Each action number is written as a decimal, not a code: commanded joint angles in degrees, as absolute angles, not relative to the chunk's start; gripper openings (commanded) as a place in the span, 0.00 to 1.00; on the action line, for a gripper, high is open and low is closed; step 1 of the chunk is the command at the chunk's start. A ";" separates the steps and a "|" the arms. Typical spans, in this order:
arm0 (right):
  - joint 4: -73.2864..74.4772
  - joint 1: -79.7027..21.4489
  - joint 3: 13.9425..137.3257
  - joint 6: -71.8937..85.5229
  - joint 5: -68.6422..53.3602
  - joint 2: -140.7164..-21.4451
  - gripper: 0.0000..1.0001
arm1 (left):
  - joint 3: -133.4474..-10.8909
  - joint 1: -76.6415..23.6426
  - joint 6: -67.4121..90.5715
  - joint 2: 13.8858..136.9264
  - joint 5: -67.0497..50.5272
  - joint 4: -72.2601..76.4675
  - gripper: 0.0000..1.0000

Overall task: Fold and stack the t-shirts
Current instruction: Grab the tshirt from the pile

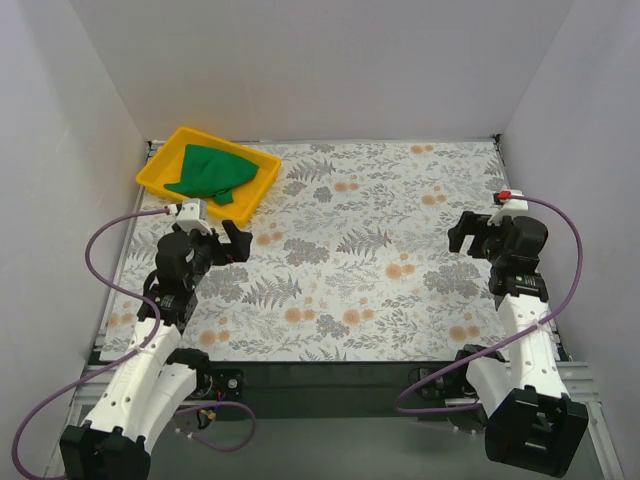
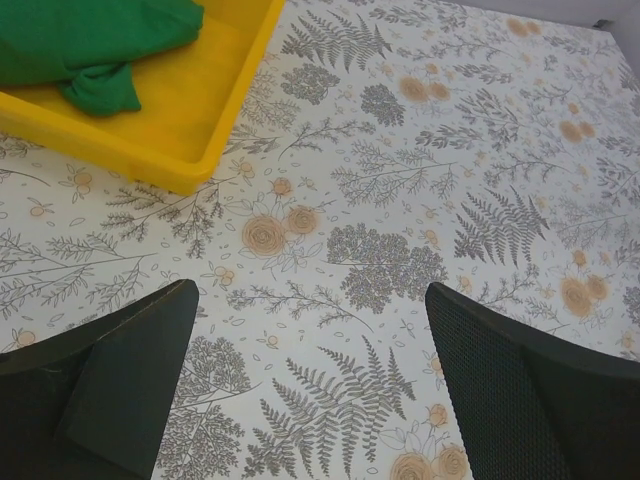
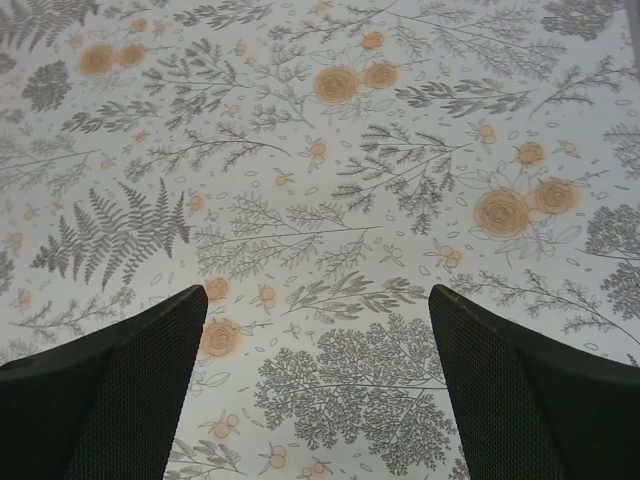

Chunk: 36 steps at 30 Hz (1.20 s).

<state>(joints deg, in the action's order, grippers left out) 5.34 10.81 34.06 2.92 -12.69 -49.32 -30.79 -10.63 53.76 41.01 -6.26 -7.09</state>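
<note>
Left base (image 1: 100, 452): nearest the camera, at the near table edge; arm reaches up the left side toward the far left corner.
Left gripper (image 2: 310, 295): fingers wide apart, nothing between them. It hovers over bare cloth, just short of the tray's near rim, apart from it.
Tray (image 1: 158, 180): yellow, far left corner, set at an angle to the table edge.
Shirt (image 1: 210, 172): green, lying wholly inside the tray. It looks bunched, not squared: uneven outline, with one lump, perhaps a sleeve, sticking out at the near side. Left wrist view shows the same lump resting on the tray floor.
Cloth (image 1: 360, 270): floral, covers the table; no garment on it anywhere in view.
Right gripper (image 3: 318, 295): fingers spread, holding nothing. It hangs over the right side of the cloth, well apart from tray and shirt.
Right base (image 1: 535, 430): near edge, right side.
Done so far: little that shows. No neat fold is visible, and only one shirt can be seen, so no stack.
Left to do, by my reading: lift the shirt out of the tray, spread it flat on the cloth, fold it, then set it down as the stack.
Best placed to start: left arm, being closest to the tray.
</note>
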 commanded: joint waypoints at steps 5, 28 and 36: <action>2.72 10.99 36.22 -14.83 -47.20 -49.48 0.98 | -32.08 -10.81 53.17 43.85 -6.33 -6.94 0.98; 2.29 11.25 34.28 -13.89 -34.01 -49.22 0.98 | -32.17 -10.81 52.65 43.77 -5.54 -7.38 0.98; 2.90 11.69 33.75 -17.13 -39.80 -48.87 0.98 | -32.08 -10.81 52.65 43.59 -5.80 -7.38 0.98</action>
<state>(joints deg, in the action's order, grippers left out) 4.47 11.31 32.82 -15.25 -36.12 -49.12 -30.81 -10.63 53.65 44.36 -6.39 -7.31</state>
